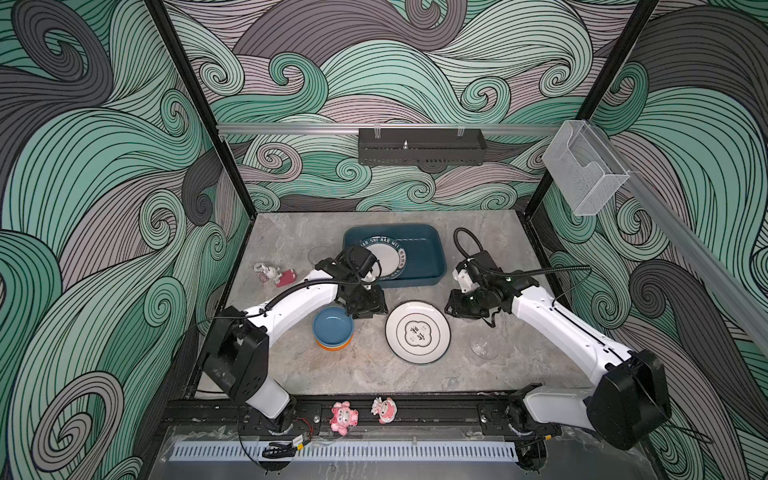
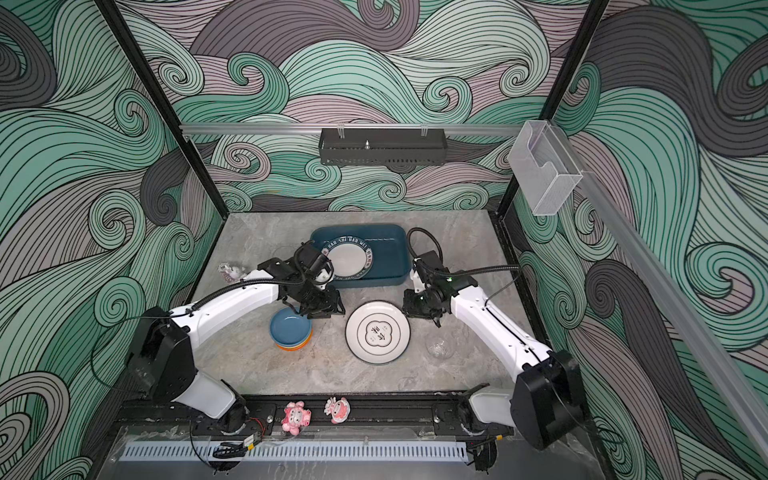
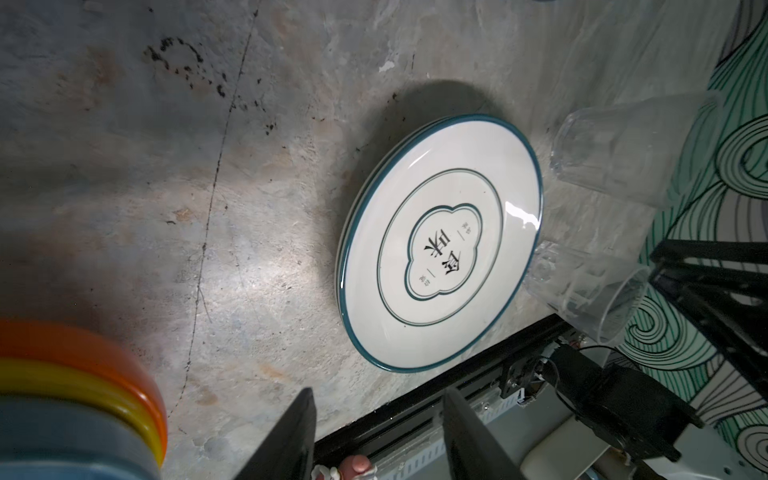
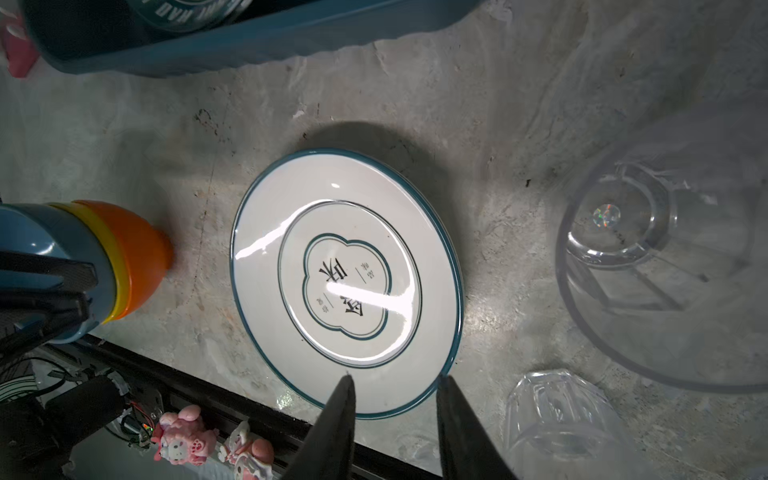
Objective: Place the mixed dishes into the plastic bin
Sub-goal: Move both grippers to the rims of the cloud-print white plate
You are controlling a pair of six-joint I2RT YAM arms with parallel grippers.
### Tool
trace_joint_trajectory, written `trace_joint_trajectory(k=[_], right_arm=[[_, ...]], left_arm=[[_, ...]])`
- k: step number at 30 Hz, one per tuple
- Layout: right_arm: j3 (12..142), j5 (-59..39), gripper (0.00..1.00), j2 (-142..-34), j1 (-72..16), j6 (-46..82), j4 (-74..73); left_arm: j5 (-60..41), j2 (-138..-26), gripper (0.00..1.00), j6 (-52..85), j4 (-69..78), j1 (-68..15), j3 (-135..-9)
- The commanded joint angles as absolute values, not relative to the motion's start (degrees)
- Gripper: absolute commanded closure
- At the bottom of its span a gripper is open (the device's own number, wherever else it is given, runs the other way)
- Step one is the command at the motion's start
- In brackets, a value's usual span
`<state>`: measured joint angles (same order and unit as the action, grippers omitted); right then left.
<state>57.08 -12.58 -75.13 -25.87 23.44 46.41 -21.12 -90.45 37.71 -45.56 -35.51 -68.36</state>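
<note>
Plastic bin (image 1: 428, 249) sits at upper centre of the bench (image 1: 332, 374) in both top views. One lettered plate (image 1: 388, 254) lies inside the bin, toward its left side, partly hidden by the left arm.

Second plate (image 1: 417, 331) lies flat on the bench at frame centre, below the bin and apart from it. Bowl stack (image 1: 332, 328), blue over yellow over orange, stands left of this plate, not touching it. Clear glass (image 1: 482, 348) is on the bench right of the second plate. A fainter glass (image 1: 318, 252) is just left of the bin.

Left tool (image 1: 368, 313) is raised, between bowl stack and bin, at the stack's upper right rim. In the left wrist view its fingers (image 3: 286, 449) are spread, with nothing between them.

Right tool (image 1: 457, 311) is at the upper right edge of the second plate. In the right wrist view its fingers (image 4: 336, 432) stand partly apart, tips over the plate rim, pinching nothing. Contact with the plate: none.
</note>
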Motion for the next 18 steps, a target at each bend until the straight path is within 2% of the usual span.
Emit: trace_joint_trajectory(k=[1,9,18], right_arm=[[56.3,-9.9,0.64,-75.6,-26.9,22.6,48.1],[55.4,-7.1,0.64,-80.4,-28.7,22.4,47.3],[54.4,-5.6,0.6,-83.6,-29.3,22.6,45.7]], left_arm=[[-18.3,-93.5,0.45,37.6,-47.8,-36.6,-70.9],[-19.5,-99.4,0.41,37.0,-47.8,-38.3,-71.8],[-21.8,-104.4,0.41,36.1,-47.6,-39.0,-73.0]])
